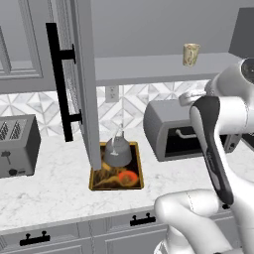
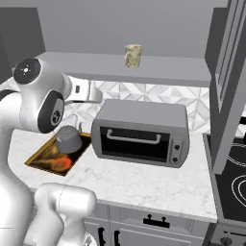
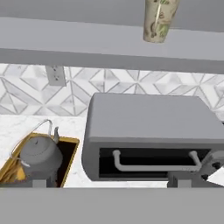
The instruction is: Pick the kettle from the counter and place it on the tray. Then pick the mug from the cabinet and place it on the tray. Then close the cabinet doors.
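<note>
One kettle [image 1: 117,152] sits on the far end of one tray [image 1: 138,182], left of one toaster oven [image 2: 139,130]; one mug [image 1: 190,54] stands on the cabinet [image 1: 163,68] shelf above; gripper [image 3: 109,183] apparently open, empty.

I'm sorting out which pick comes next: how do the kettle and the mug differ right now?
The kettle is squat, dark grey and domed; the mug is small, beige and mottled. The kettle already sits on the tray on the counter; the mug stands up on the cabinet shelf. Both are upright and ungripped.
</note>
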{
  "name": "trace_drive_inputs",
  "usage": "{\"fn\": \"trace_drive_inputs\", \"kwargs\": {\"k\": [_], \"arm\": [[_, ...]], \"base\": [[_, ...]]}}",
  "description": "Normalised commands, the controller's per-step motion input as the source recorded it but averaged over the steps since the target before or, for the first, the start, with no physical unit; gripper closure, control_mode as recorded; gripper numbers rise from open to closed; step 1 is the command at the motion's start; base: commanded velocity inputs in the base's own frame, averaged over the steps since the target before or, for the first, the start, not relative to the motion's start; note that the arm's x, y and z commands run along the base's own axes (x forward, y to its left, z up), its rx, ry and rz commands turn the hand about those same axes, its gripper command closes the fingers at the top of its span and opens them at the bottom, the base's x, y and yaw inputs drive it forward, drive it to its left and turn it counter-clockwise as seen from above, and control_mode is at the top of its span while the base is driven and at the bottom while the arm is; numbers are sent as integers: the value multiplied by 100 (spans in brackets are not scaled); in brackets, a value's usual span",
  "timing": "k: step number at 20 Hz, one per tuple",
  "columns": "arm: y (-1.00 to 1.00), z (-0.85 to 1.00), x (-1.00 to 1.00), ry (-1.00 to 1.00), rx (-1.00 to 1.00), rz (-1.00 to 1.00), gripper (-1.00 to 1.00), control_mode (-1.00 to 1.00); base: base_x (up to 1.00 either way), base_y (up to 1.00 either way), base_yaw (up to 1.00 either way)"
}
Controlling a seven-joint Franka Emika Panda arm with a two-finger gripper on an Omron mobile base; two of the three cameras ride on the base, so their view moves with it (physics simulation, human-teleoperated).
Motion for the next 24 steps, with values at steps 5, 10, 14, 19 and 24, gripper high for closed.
{"fn": "trace_drive_inputs", "kwargs": {"k": [5,10,14,19,24], "arm": [[-45,65,3,-9,0,-9,-100,-100],[-37,58,20,0,0,-13,-100,-100],[-14,35,41,0,-1,-13,-100,-100],[0,5,54,-1,0,-5,-100,-100],[0,-6,52,-1,0,0,-100,-100]], "base": [[0,0,0],[0,0,0],[0,0,0],[0,0,0],[0,0,0]]}}
